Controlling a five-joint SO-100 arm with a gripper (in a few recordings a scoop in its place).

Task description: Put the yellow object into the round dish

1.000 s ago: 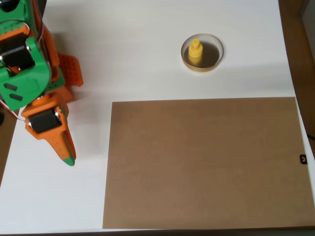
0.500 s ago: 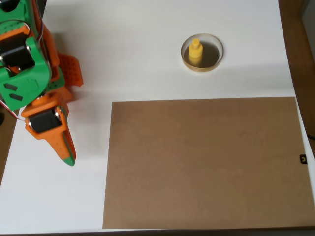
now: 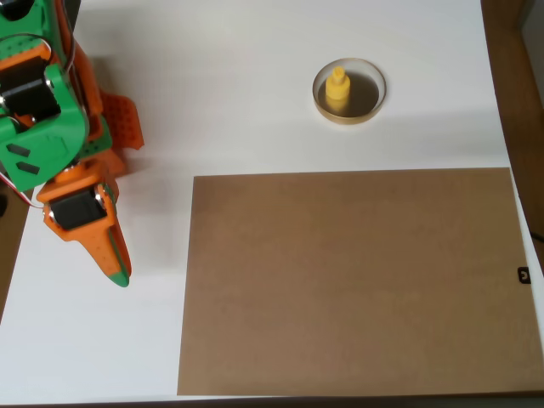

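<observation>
yellow object stands in round dish at the dish's 9 o'clock side, long axis upright, knob up. gripper well apart at table's 8 o'clock, fingers clenched, empty.

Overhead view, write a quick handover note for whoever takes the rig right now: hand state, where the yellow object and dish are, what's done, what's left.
Hand: at the left of the overhead view, over the white table, holding nothing; fingers look closed together, far from the dish.
Yellow object: standing upright inside the round dish, toward its left side.
Brown sheet: flat on the table below the dish, nothing on it.
Done: the object is in the dish and released.
Left: nothing apparent; just park the arm.
</observation>
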